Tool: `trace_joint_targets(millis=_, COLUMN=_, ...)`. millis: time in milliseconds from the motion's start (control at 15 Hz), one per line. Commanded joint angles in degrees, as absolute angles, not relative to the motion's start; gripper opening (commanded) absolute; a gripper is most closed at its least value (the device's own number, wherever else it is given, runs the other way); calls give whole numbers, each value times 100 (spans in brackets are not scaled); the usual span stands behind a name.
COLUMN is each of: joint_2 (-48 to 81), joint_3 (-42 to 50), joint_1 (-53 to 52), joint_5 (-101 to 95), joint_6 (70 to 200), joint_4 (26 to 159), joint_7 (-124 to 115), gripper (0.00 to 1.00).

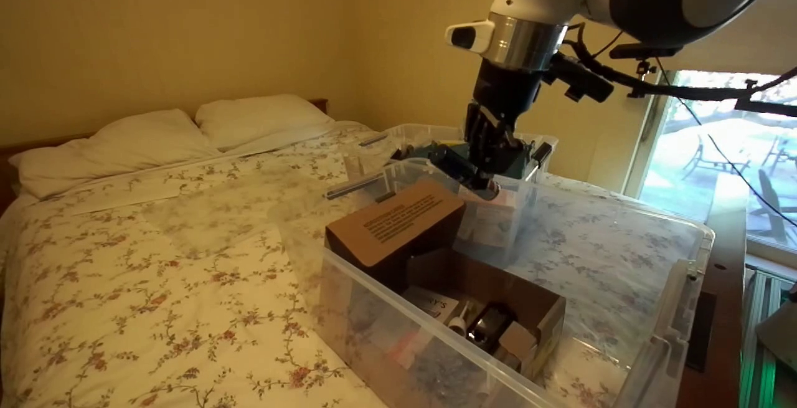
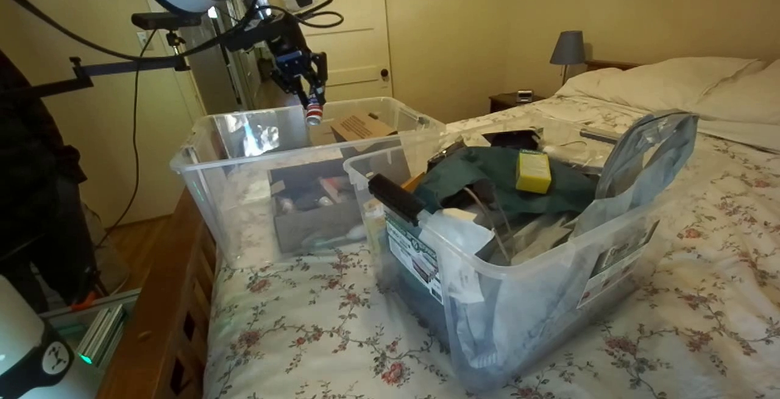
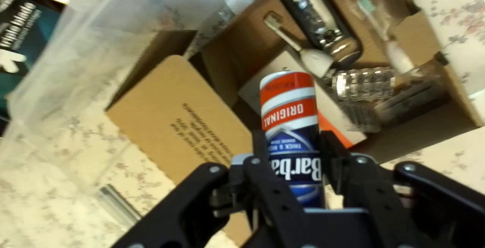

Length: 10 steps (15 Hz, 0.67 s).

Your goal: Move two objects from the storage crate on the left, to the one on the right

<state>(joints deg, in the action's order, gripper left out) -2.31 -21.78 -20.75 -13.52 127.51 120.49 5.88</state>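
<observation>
My two fingers [image 3: 335, 155] are pinching the can [image 3: 291, 138], one on each side. The can hangs in the air, higher than the brown box [image 1: 501, 283]. I think the left crate [image 1: 373, 321] is the one around the brown box. The right crate [image 2: 530, 320] is next door, outside the wall that goes around the brown box.

I think this is the carry part. Next I should stay up high, go away from the brown box, get past both crate walls, and let go softly over the green cloth [image 2: 481, 164] without bumping the yellow pack [image 2: 533, 172] on it. I can't tell if this is thing one or thing two.

Now I count. One can. Two crates. Far from the brown box, one yellow pack. Inside the brown box, two brushes [image 3: 308, 54], one black shiny thing [image 3: 320, 19], one white pack [image 3: 331, 109], one clear bumpy thing [image 3: 363, 84]. Other bits in there are too blurry to count.
</observation>
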Motion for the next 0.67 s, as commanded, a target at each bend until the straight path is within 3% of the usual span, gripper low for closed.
trace_joint_targets(millis=0, joint_2=-21, joint_3=-1788, joint_1=-1663, joint_5=-2133, joint_6=12972, joint_4=11789, joint_7=-51, gripper=14)
trace_joint_targets(millis=600, joint_2=264, joint_3=-1033, joint_1=-1064, joint_5=-3769, joint_6=12402, joint_4=11071, joint_7=-2046, gripper=14)
